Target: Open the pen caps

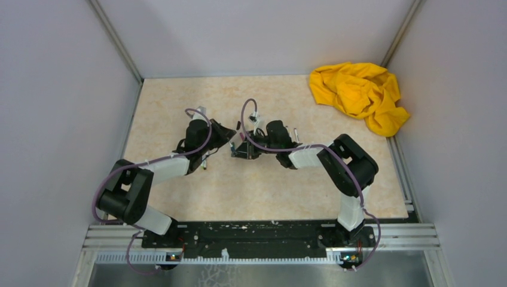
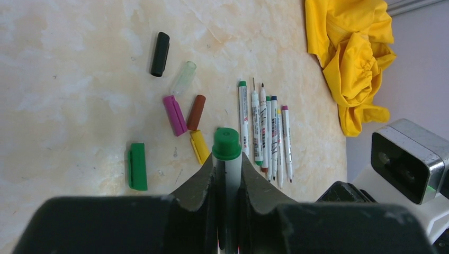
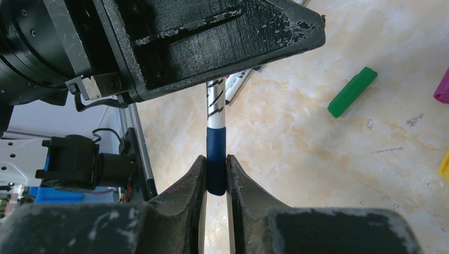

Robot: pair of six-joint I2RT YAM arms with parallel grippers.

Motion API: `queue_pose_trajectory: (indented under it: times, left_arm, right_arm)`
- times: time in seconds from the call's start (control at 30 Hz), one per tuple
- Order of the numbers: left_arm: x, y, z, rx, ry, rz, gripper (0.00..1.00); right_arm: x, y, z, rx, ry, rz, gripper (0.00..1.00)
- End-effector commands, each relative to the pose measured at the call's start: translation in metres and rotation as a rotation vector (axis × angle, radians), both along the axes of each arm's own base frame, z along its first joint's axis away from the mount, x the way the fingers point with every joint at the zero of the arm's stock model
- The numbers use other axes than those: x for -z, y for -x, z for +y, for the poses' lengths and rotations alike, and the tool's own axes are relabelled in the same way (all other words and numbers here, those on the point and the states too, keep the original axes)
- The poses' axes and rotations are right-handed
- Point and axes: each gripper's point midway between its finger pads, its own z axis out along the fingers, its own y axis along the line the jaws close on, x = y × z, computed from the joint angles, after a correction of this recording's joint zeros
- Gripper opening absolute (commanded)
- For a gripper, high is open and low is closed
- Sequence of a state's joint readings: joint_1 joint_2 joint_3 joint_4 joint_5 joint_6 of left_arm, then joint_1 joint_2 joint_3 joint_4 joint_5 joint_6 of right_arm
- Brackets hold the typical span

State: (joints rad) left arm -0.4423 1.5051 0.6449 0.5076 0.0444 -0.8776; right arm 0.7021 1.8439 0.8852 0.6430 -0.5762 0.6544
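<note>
My left gripper [image 2: 226, 165] is shut on a white pen barrel with a green end [image 2: 226, 144] that sticks out past the fingertips. My right gripper [image 3: 216, 170] is shut on the dark blue cap [image 3: 216, 153] at the other end of a white barrel [image 3: 215, 103] that runs up under the left gripper. In the top view the two grippers [image 1: 226, 139] [image 1: 245, 149] meet at mid-table. Loose caps lie on the table: black [image 2: 160, 46], clear [image 2: 183, 78], purple [image 2: 174, 115], brown [image 2: 196, 112], yellow [image 2: 199, 146] and green [image 2: 138, 166].
A row of several uncapped pens [image 2: 265, 129] lies right of the loose caps. A crumpled yellow cloth [image 1: 359, 92] sits in the far right corner. The green cap also shows in the right wrist view [image 3: 352, 91]. Grey walls enclose the table on three sides.
</note>
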Motion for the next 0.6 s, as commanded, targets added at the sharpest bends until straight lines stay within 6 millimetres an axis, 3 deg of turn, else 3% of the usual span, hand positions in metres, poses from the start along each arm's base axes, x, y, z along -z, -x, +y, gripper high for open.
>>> queue_pose_trajectory:
  times: [0.0, 0.2, 0.4, 0.57]
  left_arm:
    - [-0.011, -0.011, 0.004, -0.025, -0.018, -0.038, 0.00]
    - [-0.013, -0.047, 0.025, -0.079, -0.047, -0.059, 0.00]
    - [-0.022, -0.088, 0.050, -0.131, 0.038, -0.056, 0.00]
    - [-0.023, -0.100, 0.038, -0.050, 0.041, -0.057, 0.00]
  right_arm:
    - [-0.020, -0.014, 0.002, 0.011, -0.022, -0.070, 0.00]
    - [0.006, 0.001, -0.024, 0.026, 0.075, -0.049, 0.00]
    - [0.028, 0.020, -0.051, 0.072, 0.107, -0.027, 0.00]
    - [0.024, 0.009, -0.055, 0.113, 0.139, -0.048, 0.00]
